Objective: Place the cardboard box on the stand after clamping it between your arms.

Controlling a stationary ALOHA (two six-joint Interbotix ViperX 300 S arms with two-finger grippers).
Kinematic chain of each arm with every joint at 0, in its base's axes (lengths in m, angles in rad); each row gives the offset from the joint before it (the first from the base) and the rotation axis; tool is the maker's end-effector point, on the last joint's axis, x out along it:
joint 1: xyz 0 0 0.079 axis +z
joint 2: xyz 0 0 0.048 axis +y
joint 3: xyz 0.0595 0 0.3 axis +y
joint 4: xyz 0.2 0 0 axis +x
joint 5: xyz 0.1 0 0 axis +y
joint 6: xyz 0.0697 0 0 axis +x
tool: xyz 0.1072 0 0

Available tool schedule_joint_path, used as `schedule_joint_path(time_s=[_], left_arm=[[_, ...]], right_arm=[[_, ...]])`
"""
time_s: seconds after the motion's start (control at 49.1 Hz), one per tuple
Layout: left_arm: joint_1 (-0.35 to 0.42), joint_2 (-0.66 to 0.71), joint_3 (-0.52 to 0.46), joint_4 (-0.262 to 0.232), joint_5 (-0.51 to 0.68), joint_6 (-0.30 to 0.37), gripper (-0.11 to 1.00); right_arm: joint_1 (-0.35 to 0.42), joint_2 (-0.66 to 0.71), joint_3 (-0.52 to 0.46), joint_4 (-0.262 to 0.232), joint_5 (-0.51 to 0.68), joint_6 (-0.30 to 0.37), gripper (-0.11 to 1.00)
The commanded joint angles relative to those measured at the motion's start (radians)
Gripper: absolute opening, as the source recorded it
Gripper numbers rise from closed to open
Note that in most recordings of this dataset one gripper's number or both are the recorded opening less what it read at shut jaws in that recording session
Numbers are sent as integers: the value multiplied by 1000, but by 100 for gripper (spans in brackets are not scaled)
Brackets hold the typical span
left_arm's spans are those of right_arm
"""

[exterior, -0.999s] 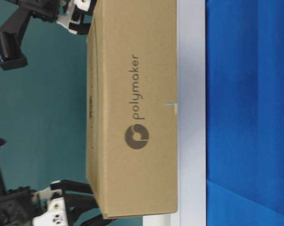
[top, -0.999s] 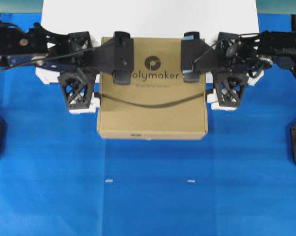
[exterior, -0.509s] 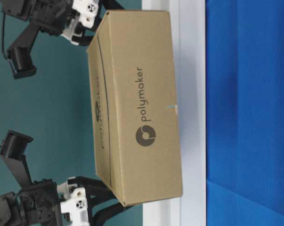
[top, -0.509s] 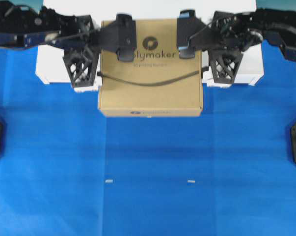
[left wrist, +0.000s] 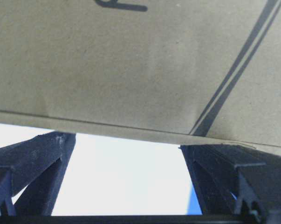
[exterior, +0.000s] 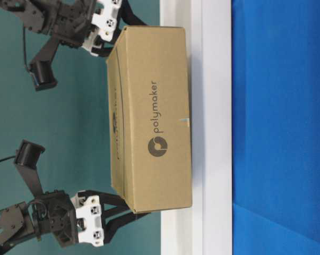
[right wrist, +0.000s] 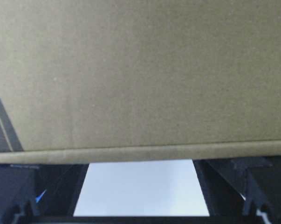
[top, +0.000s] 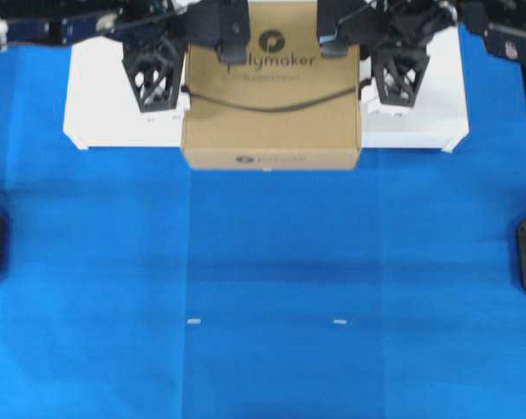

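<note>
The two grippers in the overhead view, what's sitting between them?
The cardboard box fills the stretch between the left gripper and the right gripper, over the white stand; the overhead view shows it.

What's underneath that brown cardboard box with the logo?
Under the brown cardboard box lies the low white rectangular stand, showing on both sides. The stand's middle is covered by the box, so whether the box rests on it cannot be seen.

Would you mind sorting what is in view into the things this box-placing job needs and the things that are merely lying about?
Part of the job:
- cardboard box
- stand
- left gripper, open, against the box's side
- right gripper, open, against the opposite side

Just there:
- blue cloth
- two small white marks on the cloth
</note>
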Motion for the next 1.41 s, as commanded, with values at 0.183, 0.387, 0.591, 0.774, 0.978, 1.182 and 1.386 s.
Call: schedule_joint_path(time_s=[0.183, 0.387, 0.591, 0.774, 0.978, 1.182, 1.386], left_arm=[[43, 51, -202, -15, -117, -2, 88], [54, 81, -221, -15, -117, 2, 88], [54, 87, -221, -17, -117, -2, 88], [52, 87, -221, -17, -117, -3, 87], [74, 110, -202, -17, -135, 2, 88], [81, 123, -172, -17, -152, -9, 88], [81, 103, -118, -17, -155, -15, 88]], right_arm=[[-11, 38, -143, 137, -41, -77, 98], [-52, 69, -167, 158, -25, -133, 98], [-60, 97, -195, 161, -5, -158, 98], [-66, 114, -192, 160, -11, -160, 98], [-87, 149, -189, 160, -23, -166, 98], [-100, 163, -186, 160, -40, -227, 98], [-110, 158, -166, 158, -37, -242, 98]])
